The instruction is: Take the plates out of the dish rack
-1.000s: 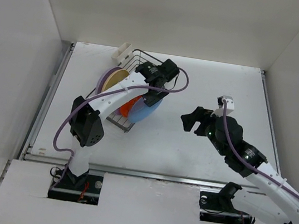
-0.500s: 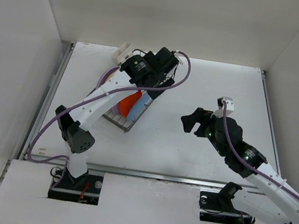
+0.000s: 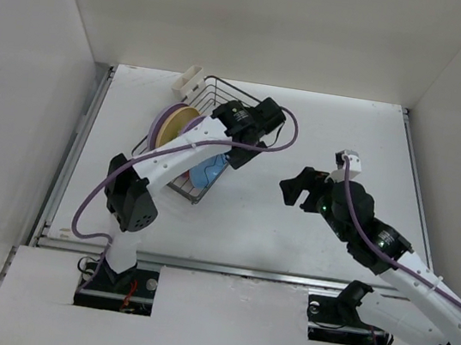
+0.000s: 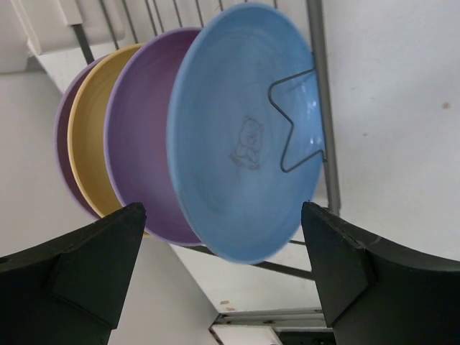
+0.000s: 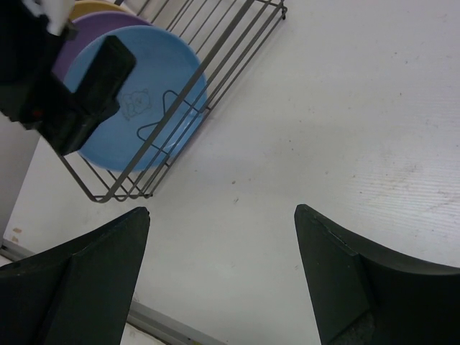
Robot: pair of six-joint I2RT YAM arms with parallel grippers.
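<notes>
left wrist shows the plates on edge in the dish rack, faces toward the wide-open, empty left gripper

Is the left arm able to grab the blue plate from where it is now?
Probably yes. The left tool is open, facing the light blue plate, the frontmost one in the dish rack; only a wire loop crosses one edge.
</notes>
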